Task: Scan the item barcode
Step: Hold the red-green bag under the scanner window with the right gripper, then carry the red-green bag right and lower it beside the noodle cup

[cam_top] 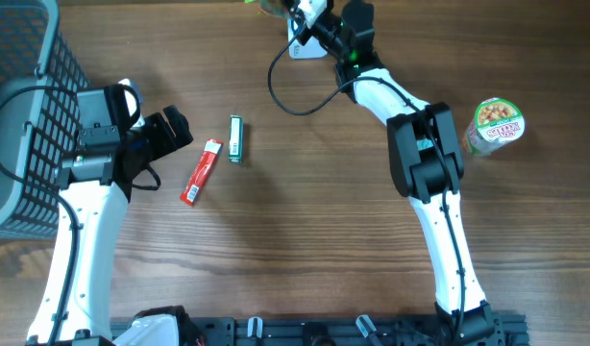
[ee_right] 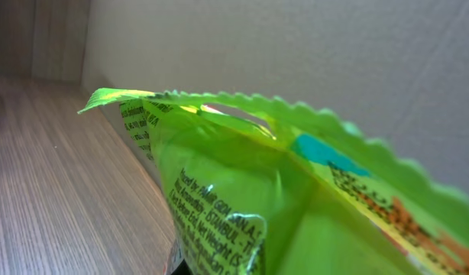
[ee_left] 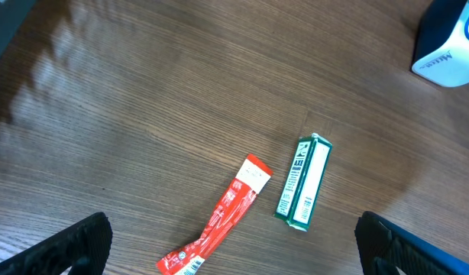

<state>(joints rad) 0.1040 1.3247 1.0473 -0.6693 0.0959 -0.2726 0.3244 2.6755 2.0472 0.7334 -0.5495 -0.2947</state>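
1. our right hand [cam_top: 297, 12] is at the far edge of the counter [cam_top: 305, 231], its arm stretched across from the near right side.
2. its fingers are pressed together, clamped on a green packet [ee_right: 242, 191].
3. in the right wrist view the packet fills most of the frame. it is shiny and creased, with a zigzag top edge and small dark print down its side.
4. from overhead only a sliver of the packet shows, at the top edge of the picture, just left of the right hand.
5. the scanner [cam_top: 305, 46], a white block, stands on the counter just beside the right hand, to the left of it. we cannot tell whether the packet touches it.
6. our left hand [cam_top: 180, 133] hovers over the left part of the counter with its fingers [ee_left: 74, 248] spread wide apart and nothing between them.
7. a red packet [ee_left: 219, 221] lies flat on the counter just right of the left hand, slanted.
8. a narrow green box [ee_left: 303, 183] lies beside the red packet's far end, close to it but not touching.
9. a dark wire basket [cam_top: 26, 106] stands at the left edge, beside the left arm.
10. a noodle cup [cam_top: 495, 125] stands upright to the right of the right arm, well apart from everything else.
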